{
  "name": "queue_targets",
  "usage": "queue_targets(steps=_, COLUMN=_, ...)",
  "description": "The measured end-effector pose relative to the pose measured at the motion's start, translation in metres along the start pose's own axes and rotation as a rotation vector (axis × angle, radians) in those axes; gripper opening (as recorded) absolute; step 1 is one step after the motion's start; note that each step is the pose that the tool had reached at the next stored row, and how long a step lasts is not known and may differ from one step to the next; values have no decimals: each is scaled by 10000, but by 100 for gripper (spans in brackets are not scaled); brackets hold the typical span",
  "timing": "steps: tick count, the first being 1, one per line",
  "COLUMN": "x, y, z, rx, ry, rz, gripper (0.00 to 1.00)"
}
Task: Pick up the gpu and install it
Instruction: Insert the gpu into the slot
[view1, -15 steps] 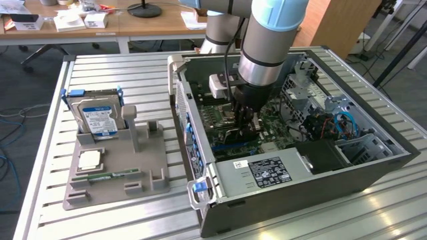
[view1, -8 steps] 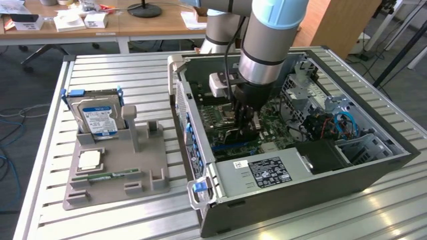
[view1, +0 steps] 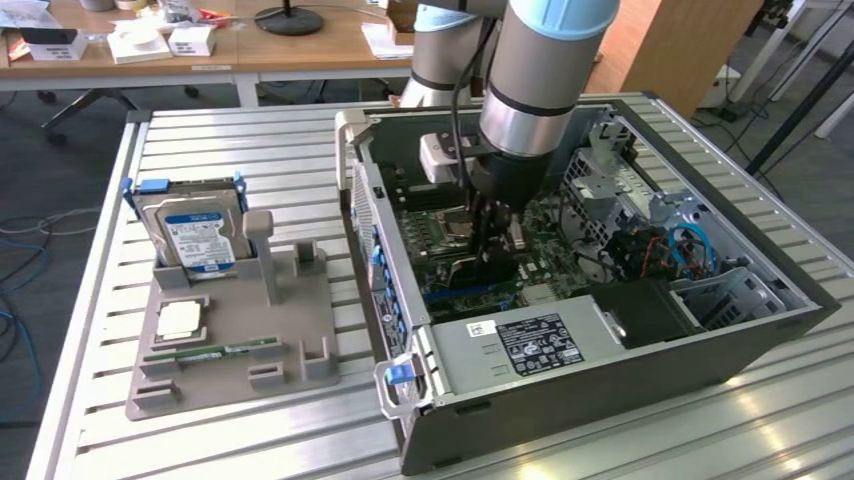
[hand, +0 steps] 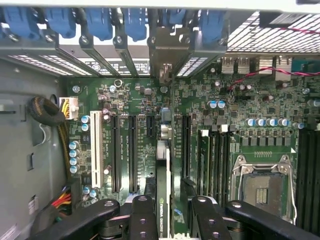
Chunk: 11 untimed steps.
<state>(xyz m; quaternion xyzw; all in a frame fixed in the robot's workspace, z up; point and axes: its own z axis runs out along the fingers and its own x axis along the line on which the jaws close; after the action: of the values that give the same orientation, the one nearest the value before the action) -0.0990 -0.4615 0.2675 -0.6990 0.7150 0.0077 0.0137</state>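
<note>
Inside the computer case (view1: 694, 345), the gripper (view1: 491, 235) has the gpu (hand: 163, 200) edge-on between its part-open fingers (hand: 144, 220), directly above the motherboard (hand: 140, 100). Card's long axis runs along the slots toward the rear bracket openings. Wrist view reveals slot alignment; exterior view adds the hard drive (view1: 198, 232) outside.

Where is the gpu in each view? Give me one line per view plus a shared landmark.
Exterior view: the gpu stands on edge inside the open computer case, under the pincer, over the motherboard.
Wrist view: the gpu is seen edge-on between the pincer's fingers, its bracket toward the rear slots.
Shared landmark: the CPU socket beside the card.
</note>
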Motion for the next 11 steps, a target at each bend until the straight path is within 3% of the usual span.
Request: queue_targets(steps=11, x=-7, y=-2, z=-220, rx=1, ry=3, rz=0, gripper=34)
